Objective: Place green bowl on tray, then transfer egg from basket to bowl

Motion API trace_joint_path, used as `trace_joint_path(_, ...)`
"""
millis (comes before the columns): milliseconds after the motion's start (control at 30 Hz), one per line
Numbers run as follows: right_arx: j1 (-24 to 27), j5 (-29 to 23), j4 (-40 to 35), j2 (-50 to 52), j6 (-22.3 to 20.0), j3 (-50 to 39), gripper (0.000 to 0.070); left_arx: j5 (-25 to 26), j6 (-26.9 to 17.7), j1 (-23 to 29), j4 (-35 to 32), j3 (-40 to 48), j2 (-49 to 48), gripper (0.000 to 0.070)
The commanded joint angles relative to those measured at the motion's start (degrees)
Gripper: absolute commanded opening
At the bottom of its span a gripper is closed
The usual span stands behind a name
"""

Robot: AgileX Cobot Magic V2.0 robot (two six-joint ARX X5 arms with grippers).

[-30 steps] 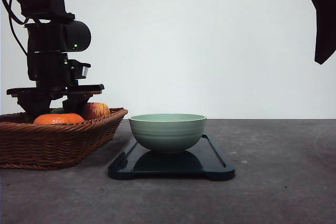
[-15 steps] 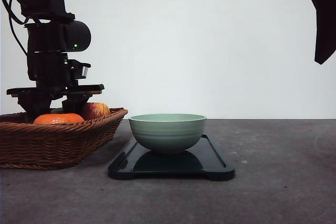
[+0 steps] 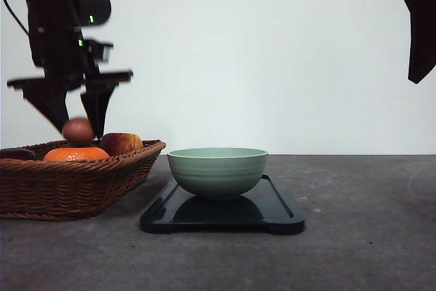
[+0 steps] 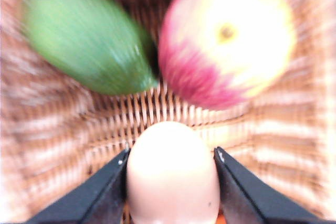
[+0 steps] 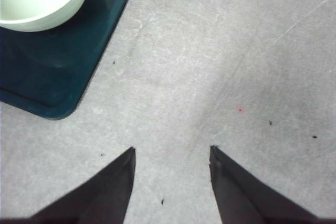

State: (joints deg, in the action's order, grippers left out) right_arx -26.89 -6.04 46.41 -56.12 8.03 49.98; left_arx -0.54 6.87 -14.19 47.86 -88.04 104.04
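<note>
The left tool point(image 3: 79, 129) grips the egg point(image 3: 78, 129) above the basket point(image 3: 102, 175); the green bowl point(image 3: 217, 172) lies toward the robot's right. The right tool point(image 5: 170, 182) is open, holding nothing.

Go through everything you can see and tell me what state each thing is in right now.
Egg: gripped, held above the basket.
Left gripper: shut on the egg.
Right gripper: open, empty, above bare table.
Green bowl: upright on the tray, nothing visible inside.
Tray: flat on the table.
Basket: on the table, holding an apple and an orange.
</note>
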Motion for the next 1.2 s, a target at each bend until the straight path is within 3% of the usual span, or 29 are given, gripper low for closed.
trace_joint_path(0, -0.2, -0.1, -0.6, -0.2, 1.0, 0.3, 0.0281, 0.3, 0.0, -0.7, -0.1, -1.5, -1.0, 0.0257)
trace_joint_path(367, -0.2, 0.0, -1.7, -0.2, 0.9, 0.3, 0.0281, 0.6, -0.1, -8.7, 0.7, -3.5, -5.1, 0.0257)
trace_joint_path(700, -0.2, 0.0, -1.6, -0.2, 0.7, 0.3, 0.0281, 0.6, 0.2, -17.2, -4.9, -4.6, -5.1, 0.0257)
trace_joint_path(1167, -0.2, 0.0, -1.8, -0.2, 0.5, 0.3, 0.0281, 0.6, 1.7, -21.1, -9.7, -4.6, -0.8, 0.0257)
